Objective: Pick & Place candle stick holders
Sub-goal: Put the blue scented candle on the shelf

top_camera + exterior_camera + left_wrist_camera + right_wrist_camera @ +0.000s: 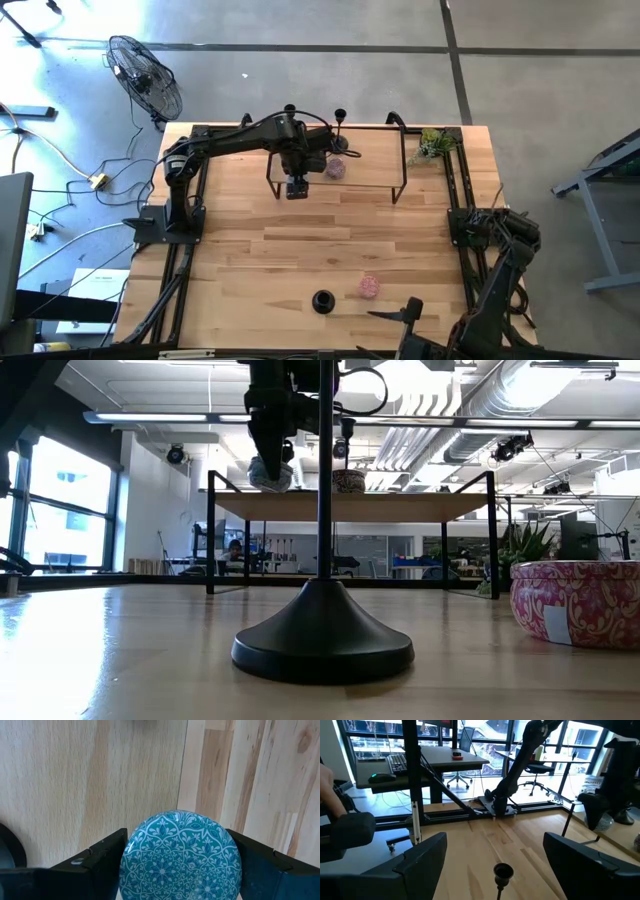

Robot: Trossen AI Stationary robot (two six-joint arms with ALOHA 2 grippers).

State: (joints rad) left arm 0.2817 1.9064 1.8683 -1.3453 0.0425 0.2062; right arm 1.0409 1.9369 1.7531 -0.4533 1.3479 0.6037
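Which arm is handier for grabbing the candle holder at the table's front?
Right: its open right gripper sits beside that candle holder; the left gripper grips a teal tin at the far rack.

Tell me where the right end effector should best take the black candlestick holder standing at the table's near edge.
Probably on the thin upright stem of the black candlestick holder, coming level from the side. The stem is narrow and vertical, while its flared round base sits flat on the wooden table. The right end effector is open, with the holder's cup ahead of its fingers.

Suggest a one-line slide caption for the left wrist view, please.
Left gripper straddling a round teal patterned tin above the light wooden shelf.
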